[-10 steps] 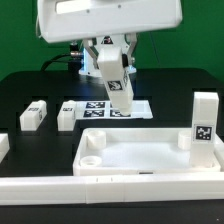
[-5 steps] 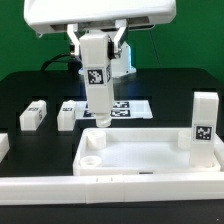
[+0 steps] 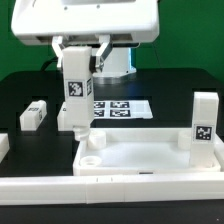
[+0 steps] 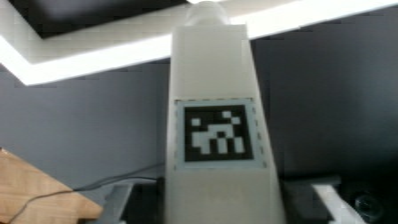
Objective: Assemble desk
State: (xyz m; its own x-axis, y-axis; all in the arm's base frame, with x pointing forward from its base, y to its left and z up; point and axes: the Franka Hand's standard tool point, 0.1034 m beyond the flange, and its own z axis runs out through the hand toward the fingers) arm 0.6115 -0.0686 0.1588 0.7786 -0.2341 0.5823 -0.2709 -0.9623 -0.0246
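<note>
One leg (image 3: 77, 90) is clamped upright in the gripper (image 3: 79, 48), jaws closed on its upper end; its lower end hangs by the far-left corner of the tabletop (image 3: 150, 158); we cannot tell if they touch; second leg (image 3: 205, 122) stands upright at the tabletop's right edge; third leg (image 3: 33, 115) lies flat on the black table (image 3: 170, 95), left; marker board (image 3: 120, 107) lies beyond the tabletop; in the wrist view we see the held leg's tag (image 4: 217, 132) close up.
</note>
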